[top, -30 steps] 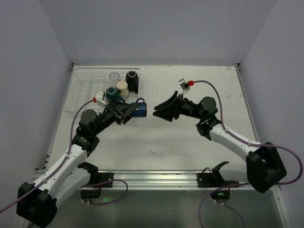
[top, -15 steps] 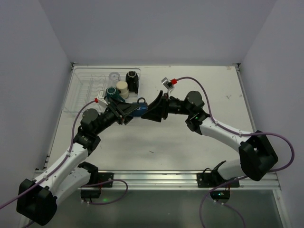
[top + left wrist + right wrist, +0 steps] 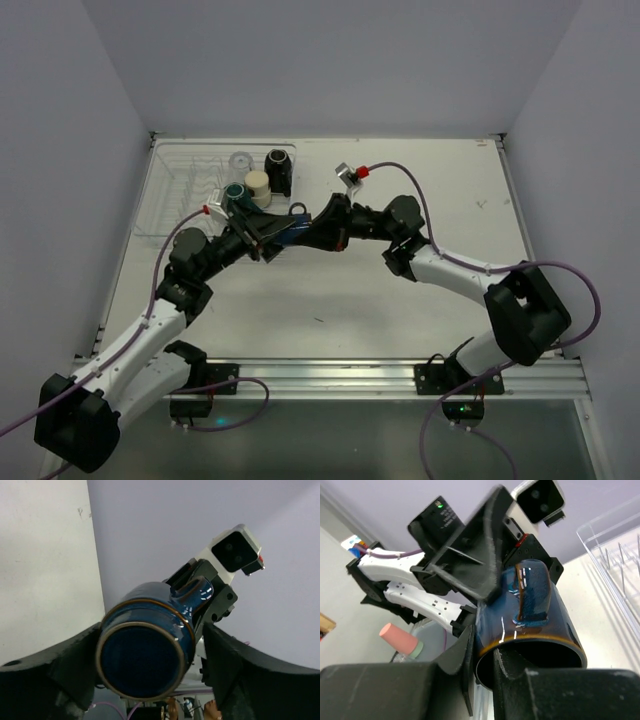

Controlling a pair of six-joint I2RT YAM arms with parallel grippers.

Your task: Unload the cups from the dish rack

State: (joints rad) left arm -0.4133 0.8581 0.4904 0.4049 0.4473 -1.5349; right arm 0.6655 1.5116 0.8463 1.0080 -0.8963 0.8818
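Two grippers meet at one blue cup (image 3: 291, 232), held on its side over the table (image 3: 420, 300), just off the 4 o'clock corner of the dish rack (image 3: 172, 195). In the top view the cup's base points toward 9 o'clock and its mouth toward 3 o'clock, with the handle (image 3: 297, 210) turned toward 12 o'clock.

The left gripper (image 3: 268, 237) reaches in from 8 o'clock and is letting go of the cup's body. In the left wrist view the base faces the camera, and the dark fingers (image 3: 60, 665) sit by the glazed wall at 9 o'clock and 3 o'clock, no longer pinching it.

The right gripper (image 3: 322, 228) comes in from 3 o'clock and overlaps the cup's open end. In the right wrist view its fingers (image 3: 452, 662) straddle the brown-edged rim at its 9 o'clock side, one outside the wall and one inside the mouth, with only a narrow gap between them. Whether they are pressing on the rim cannot be told.

Four other cups stand in the rack, bunched at its 3 o'clock end: a clear cup (image 3: 240, 161) and a black mug (image 3: 278, 170) along the far edge, a cream cup (image 3: 257, 184) between them and nearer, and a dark teal cup (image 3: 236, 192) at 8 o'clock of the cream one, close to the left gripper's wrist.
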